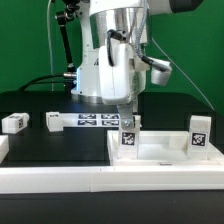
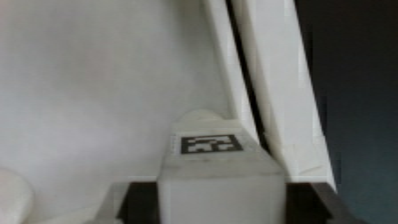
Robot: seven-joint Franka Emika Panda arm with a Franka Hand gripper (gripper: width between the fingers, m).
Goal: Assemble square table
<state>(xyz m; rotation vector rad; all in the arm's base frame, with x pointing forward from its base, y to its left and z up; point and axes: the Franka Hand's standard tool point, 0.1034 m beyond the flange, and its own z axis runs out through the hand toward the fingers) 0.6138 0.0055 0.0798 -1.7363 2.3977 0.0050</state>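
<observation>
white leg (image 2: 217,168) pinched between the fingers (image 1: 127,115), slab (image 1: 165,150) just beneath them; keep it upright, let go gently.

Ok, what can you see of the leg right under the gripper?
The leg is a small white block, plastic by its look, with a black-and-white square tag on the side facing the exterior camera and another on the face the wrist view shows. It stands upright on the tabletop, just inside the raised rim. The gripper is over it, fingers clamped on two opposite sides.
</observation>
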